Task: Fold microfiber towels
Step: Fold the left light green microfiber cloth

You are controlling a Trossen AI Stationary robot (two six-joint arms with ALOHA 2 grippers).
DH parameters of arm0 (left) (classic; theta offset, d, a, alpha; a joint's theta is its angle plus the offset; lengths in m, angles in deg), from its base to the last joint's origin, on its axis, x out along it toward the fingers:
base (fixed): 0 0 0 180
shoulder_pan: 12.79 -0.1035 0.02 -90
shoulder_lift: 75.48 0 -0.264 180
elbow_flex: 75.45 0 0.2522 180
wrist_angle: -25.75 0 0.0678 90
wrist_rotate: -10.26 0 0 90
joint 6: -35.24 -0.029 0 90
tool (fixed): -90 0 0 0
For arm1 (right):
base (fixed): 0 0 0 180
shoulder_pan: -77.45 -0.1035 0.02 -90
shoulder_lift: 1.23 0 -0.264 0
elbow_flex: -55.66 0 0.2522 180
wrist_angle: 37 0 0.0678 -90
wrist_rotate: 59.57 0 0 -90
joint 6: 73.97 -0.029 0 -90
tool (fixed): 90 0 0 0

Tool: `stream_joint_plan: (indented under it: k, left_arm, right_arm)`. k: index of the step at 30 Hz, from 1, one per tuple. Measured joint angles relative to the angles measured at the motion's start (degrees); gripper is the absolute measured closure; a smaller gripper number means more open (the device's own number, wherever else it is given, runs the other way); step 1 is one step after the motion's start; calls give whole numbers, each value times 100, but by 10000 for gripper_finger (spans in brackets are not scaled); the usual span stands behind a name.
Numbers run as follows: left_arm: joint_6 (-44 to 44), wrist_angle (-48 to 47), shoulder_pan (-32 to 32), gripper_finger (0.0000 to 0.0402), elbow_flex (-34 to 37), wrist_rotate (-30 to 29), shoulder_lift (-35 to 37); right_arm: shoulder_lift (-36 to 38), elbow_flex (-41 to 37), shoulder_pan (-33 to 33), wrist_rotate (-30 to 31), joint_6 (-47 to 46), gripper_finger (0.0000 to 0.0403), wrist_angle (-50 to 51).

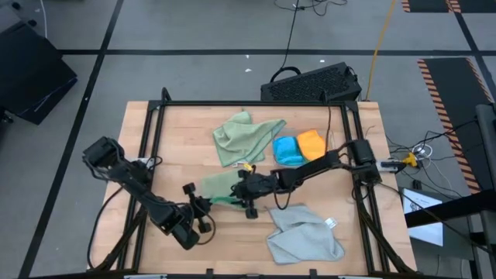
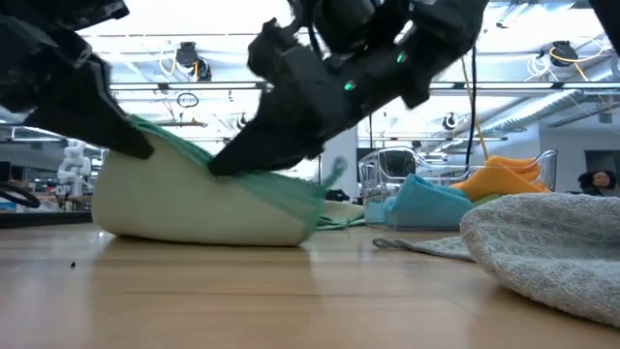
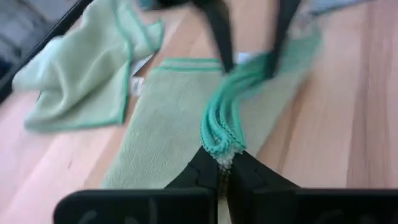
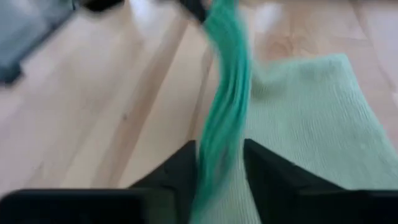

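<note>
Sage towel mid-table: soft, limp, light; best held by its bunched green hem. Left gripper pinches that hem; right gripper fingers straddle it, parted.

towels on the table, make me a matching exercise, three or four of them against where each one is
Column one:
1. orange towel
2. grey towel
3. bright blue towel
4. sage towel with the green edge

Column two:
A. pinched in the left gripper's fingers
B. nearest the front right corner
C. right of the blue one
D. left of the orange one

Pairs: 1-C, 2-B, 3-D, 4-A
</note>
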Motion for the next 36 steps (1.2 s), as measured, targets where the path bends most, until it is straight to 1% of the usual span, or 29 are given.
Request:
stream_joint_plan:
  k: [3,5,7,10,13,16,18,22,29,33,36]
  left_arm:
    - [778,-320,50,392,0,-5,11]
    - [1052,-416,103,391,0,-11,9]
    - [1174,-391,131,394,0,-26,10]
    - [1226,-355,180,395,0,-30,8]
    - [1334,-373,227,392,0,-34,8]
    - [1491,-371,224,395,0,-38,8]
    - [1600,-366,219,396,0,-57,8]
    - [1680,-339,226,391,0,-61,8]
    - [1720,-328,226,395,0,-52,8]
    - [1776,-332,226,389,0,-43,6]
    - [1778,-332,226,395,0,-29,6]
  right_arm:
    - [346,-194,-232,580,309,222,508]
    - [576,-442,-414,868,477,187,568]
    - [761,-724,-577,999,503,159,411]
    - [897,-1165,-830,1078,467,129,-23]
    - [788,-1520,-1079,1411,343,116,-592]
    - [544,-1614,-1280,1846,324,113,-1029]
    - [382,-1580,-1380,2275,329,113,-1187]
    - [115,-1420,-1448,2700,673,112,-1345]
    - [-289,-1164,-1416,2644,1309,118,-1445]
    - [-463,-944,-1413,2634,1589,144,-1483]
    - [-469,-907,-1356,2645,1683,172,-1455]
